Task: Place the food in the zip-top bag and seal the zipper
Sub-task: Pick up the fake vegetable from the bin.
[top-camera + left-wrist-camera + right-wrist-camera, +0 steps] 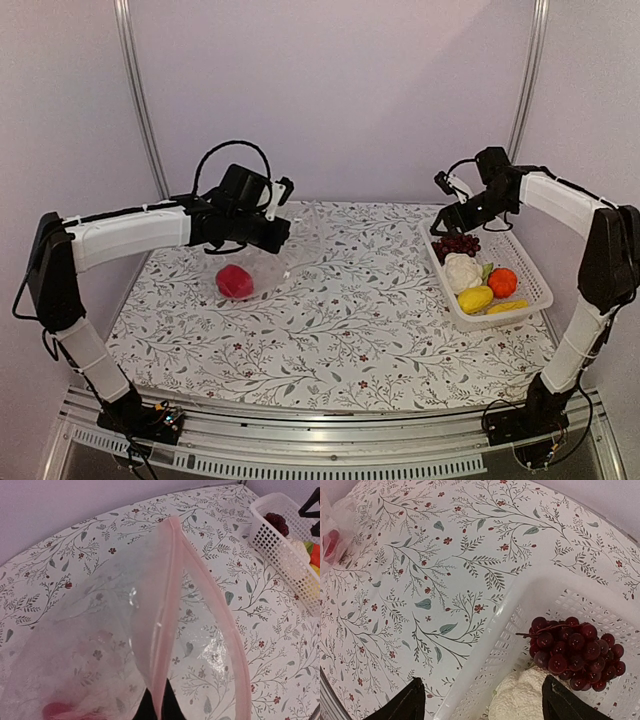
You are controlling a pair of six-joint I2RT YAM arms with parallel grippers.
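Note:
The clear zip-top bag [290, 250] lies at the left of the table with the red pepper [235, 282] inside it. My left gripper [276, 236] is shut on the bag's mouth edge and holds it up. In the left wrist view the fingers [172, 707] pinch the pinkish zipper strip [170, 580], and the mouth gapes open. My right gripper [447, 222] is open and empty, above the far end of the white basket [530, 268]. In the right wrist view its jaws stand wide, straddling the basket wall [520, 605], with the grapes [575, 652] and cauliflower [520, 700] below.
The basket at the right also holds an orange round piece [502, 282], a yellow lemon-like piece [475, 298] and a banana [507, 307]. A floral cloth [360, 320] covers the table. Metal frame posts stand at the back corners.

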